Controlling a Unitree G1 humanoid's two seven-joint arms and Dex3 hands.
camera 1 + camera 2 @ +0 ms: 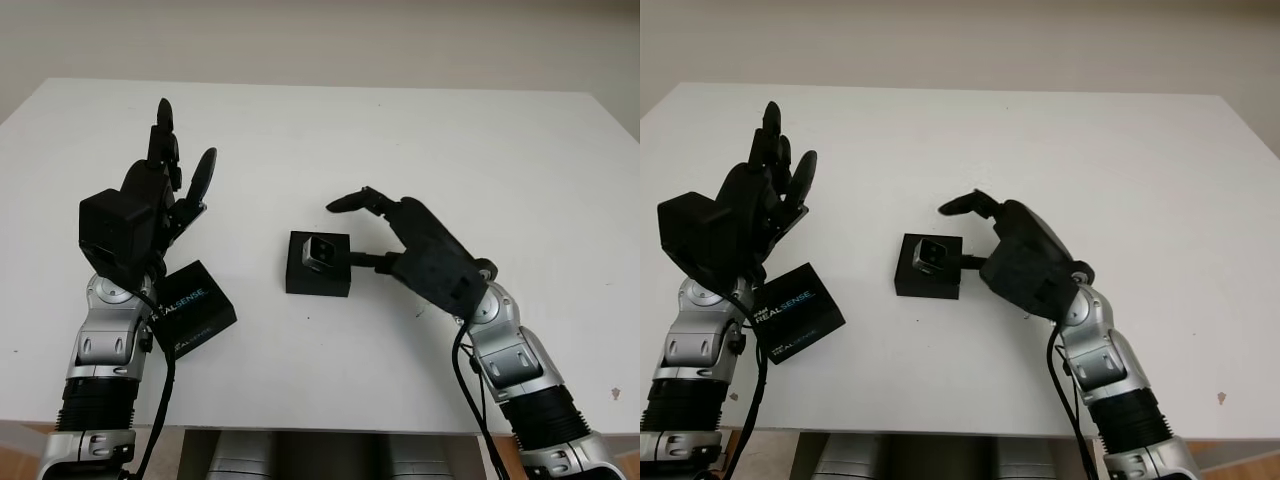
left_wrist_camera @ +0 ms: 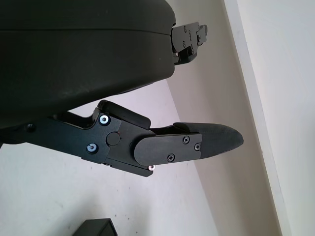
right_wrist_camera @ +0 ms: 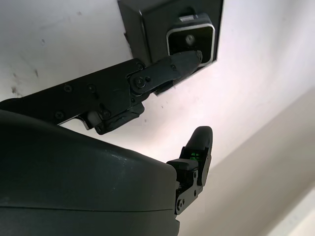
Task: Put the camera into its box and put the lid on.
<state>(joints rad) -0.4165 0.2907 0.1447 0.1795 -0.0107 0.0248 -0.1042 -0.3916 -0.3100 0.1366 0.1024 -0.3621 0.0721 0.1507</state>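
Note:
A small black box [image 1: 300, 272] stands open at the table's middle, with the silver-faced camera [image 1: 320, 251] sitting inside it. The black lid [image 1: 196, 310], lettered REALSENSE, lies flat to the box's left, near the front edge. My right hand [image 1: 345, 233] is just right of the box, open, its upper fingers arched over the box's far right corner. In the right wrist view one fingertip [image 3: 191, 57] reaches the camera [image 3: 190, 33] at the box's [image 3: 150, 22] rim. My left hand [image 1: 185, 150] is raised above the table behind the lid, open and holding nothing.
The white table [image 1: 480, 150] stretches wide behind and to the right of the box. Its front edge [image 1: 330, 430] runs close below the lid and both forearms.

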